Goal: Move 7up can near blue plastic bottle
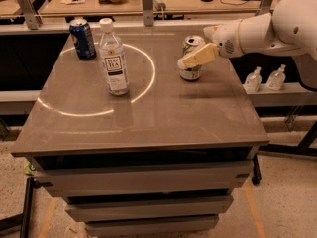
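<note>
Grasp step. Gripper (194, 57) at 7up can (190, 74); whether it grips, cannot tell. Next: secure hold, carry can left, set beside blue plastic bottle (113, 63).

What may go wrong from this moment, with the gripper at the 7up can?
1. The gripper is against the upper side of the 7up can; a sideways push there may tip it.
2. The blue plastic bottle is tall and narrow; bringing the can too close may knock it over, perhaps onto the dark blue can behind it.
</note>
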Robot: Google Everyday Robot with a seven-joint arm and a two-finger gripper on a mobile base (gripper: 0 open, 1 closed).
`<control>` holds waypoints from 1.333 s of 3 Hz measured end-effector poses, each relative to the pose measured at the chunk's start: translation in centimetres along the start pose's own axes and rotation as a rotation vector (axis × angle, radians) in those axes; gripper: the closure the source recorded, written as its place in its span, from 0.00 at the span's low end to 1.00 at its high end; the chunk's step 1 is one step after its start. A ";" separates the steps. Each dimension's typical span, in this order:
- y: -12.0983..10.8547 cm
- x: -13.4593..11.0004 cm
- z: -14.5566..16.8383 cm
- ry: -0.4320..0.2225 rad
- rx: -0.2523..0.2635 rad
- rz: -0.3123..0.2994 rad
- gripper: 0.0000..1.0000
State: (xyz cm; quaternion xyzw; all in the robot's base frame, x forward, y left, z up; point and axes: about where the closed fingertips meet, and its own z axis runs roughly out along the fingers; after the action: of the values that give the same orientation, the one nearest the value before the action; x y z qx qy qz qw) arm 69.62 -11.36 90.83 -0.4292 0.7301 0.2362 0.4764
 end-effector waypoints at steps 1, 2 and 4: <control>0.2 0.8 1.2 -0.004 -0.034 0.026 0.00; 0.4 1.6 1.9 -0.001 -0.058 0.046 0.17; 0.5 2.7 1.4 -0.026 -0.057 0.094 0.64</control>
State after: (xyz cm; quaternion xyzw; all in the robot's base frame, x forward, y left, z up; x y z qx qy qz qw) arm 69.45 -11.13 87.80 -0.4046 0.7363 0.2843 0.4618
